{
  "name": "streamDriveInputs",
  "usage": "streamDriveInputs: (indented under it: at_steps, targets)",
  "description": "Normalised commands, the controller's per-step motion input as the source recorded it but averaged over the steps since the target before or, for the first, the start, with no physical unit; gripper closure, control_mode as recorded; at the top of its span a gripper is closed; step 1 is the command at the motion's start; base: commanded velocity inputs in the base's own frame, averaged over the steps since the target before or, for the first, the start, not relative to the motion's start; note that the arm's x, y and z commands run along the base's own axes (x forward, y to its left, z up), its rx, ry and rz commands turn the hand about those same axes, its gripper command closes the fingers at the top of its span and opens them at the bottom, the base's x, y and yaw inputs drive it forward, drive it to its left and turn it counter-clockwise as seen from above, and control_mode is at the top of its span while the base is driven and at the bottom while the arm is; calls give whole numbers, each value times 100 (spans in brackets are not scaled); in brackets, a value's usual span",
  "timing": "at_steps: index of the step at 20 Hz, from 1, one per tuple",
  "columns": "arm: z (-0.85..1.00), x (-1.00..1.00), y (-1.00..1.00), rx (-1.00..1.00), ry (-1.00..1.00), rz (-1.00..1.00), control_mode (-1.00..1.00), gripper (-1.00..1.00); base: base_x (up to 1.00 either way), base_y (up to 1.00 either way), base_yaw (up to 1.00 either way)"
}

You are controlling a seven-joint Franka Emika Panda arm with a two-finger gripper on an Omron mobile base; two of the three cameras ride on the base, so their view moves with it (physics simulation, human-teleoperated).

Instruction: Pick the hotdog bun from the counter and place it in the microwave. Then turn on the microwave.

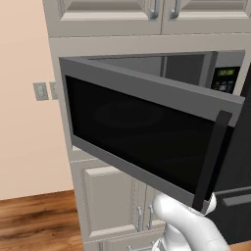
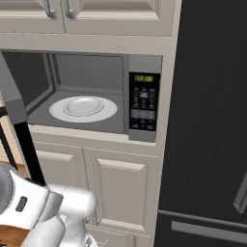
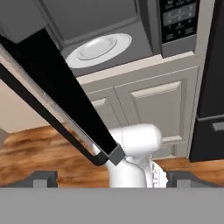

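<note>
Your gripper (image 3: 112, 178) stood spread wide and held nothing, while the microwave (image 2: 96, 96), door (image 1: 147, 142) swung open, contained just a white plate (image 2: 83, 108).

Flat, even rendered light fills all three views, with no glare and only soft shading. The microwave (image 2: 91, 91) cavity is dimmer toward its upper left. Edges look slightly soft and low-resolution throughout.
</note>
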Motion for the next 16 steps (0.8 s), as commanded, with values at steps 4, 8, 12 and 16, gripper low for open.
streamDriveInputs:
  at_steps: [4, 8, 12, 16]
  targets:
    - [2, -3, -33, 29, 0, 0, -100, -100, 0, 0, 0]
    - [0, 0, -26, 30, 1, -3, -100, -100, 0, 0, 0]
    - [-6, 0, -16, 30, 1, -6, -100, -100, 0, 0, 0]
    - [-17, 6, -1, 26, 0, -12, -100, -100, 0, 0, 0]
